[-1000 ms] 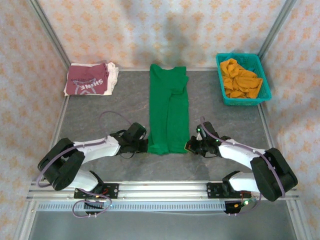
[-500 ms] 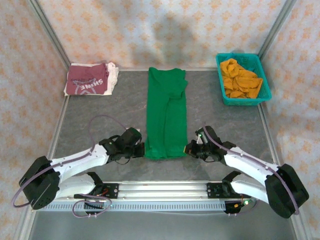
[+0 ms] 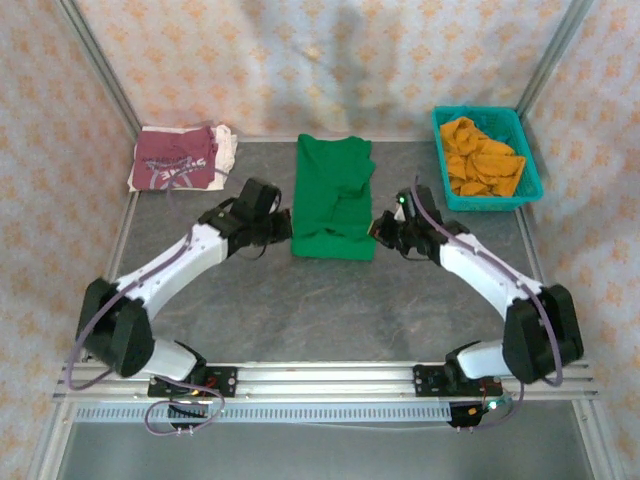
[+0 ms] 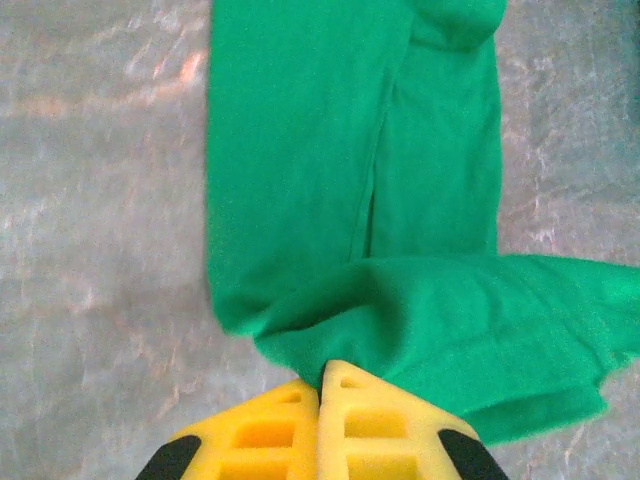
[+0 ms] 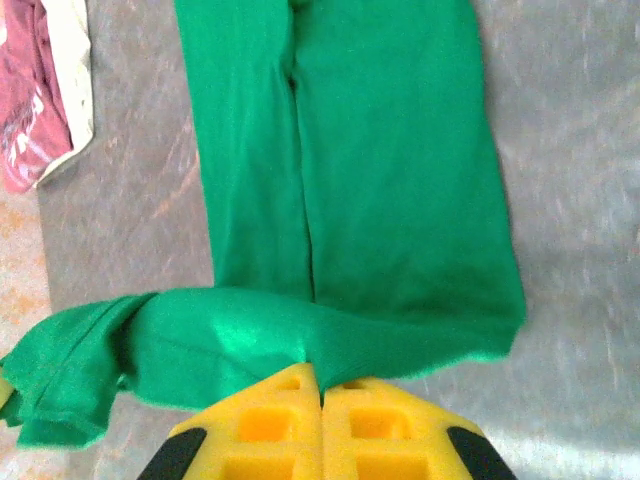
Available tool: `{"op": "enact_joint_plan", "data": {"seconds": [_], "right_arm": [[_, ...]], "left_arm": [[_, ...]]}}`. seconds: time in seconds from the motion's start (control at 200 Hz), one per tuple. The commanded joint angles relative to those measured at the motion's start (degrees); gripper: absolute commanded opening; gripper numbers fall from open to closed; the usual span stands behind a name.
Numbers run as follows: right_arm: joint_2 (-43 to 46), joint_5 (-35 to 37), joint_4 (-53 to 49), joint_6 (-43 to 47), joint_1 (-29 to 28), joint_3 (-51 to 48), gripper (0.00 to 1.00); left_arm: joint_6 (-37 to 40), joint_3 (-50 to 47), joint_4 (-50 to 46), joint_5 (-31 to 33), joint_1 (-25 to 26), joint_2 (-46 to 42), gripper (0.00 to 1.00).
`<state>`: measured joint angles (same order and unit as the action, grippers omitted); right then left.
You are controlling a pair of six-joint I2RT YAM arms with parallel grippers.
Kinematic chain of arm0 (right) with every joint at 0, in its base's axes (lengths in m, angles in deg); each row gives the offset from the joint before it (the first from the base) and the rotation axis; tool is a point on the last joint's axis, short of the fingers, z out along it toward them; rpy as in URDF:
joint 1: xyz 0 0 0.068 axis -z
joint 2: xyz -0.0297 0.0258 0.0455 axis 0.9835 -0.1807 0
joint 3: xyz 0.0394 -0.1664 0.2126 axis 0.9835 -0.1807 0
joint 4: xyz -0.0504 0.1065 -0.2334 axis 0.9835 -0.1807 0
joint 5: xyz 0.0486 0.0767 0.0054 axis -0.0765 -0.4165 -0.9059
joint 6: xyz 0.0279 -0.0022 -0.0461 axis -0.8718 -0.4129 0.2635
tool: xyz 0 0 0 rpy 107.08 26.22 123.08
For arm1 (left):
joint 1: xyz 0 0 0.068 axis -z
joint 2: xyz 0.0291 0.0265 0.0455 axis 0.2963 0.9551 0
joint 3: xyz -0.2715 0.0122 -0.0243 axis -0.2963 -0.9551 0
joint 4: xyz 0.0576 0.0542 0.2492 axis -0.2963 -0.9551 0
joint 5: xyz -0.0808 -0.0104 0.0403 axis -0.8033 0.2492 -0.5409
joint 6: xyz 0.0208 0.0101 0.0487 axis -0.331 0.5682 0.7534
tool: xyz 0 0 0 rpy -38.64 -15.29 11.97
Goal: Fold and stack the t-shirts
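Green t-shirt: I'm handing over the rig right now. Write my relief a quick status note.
Left gripper: shut on green t-shirt, left near corner.
Right gripper: shut on its right near corner.
Done: sides folded in; near end doubled over the middle, not yet laid flat.
Maroon t-shirt: roughly folded, at far left.
To do: lay down, release, finish the fold, stack with the maroon one.

Teal basket [image 3: 488, 203], orange cloth [image 3: 480, 158], grey table [image 3: 330, 300]
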<state>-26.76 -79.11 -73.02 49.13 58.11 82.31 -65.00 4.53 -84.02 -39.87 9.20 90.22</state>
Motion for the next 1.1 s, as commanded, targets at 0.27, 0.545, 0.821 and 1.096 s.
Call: {"op": "enact_joint_plan", "data": {"seconds": [0.27, 0.545, 0.821, 1.096], "right_arm": [[-16.0, 2.1, 1.0, 5.3, 3.6, 14.3, 0.0], [-22.7, 1.8, 0.5, 6.2, 4.0, 20.9, 0.0], [-32.8, 5.0, -1.4, 8.0, 5.3, 32.7, 0.1], [-33.5, 4.9, -12.0, 10.9, 7.4, 42.2, 0.44]], "left_arm": [[11.2, 18.0, -8.2, 3.6, -4.6, 16.5, 0.0], [13.1, 24.0, -9.2, 4.0, -6.6, 22.9, 0.0], [16.6, 44.0, -13.0, 3.4, -9.4, 38.1, 0.16], [18.0, 57.1, -21.0, 6.9, -10.3, 41.7, 0.43]]}}
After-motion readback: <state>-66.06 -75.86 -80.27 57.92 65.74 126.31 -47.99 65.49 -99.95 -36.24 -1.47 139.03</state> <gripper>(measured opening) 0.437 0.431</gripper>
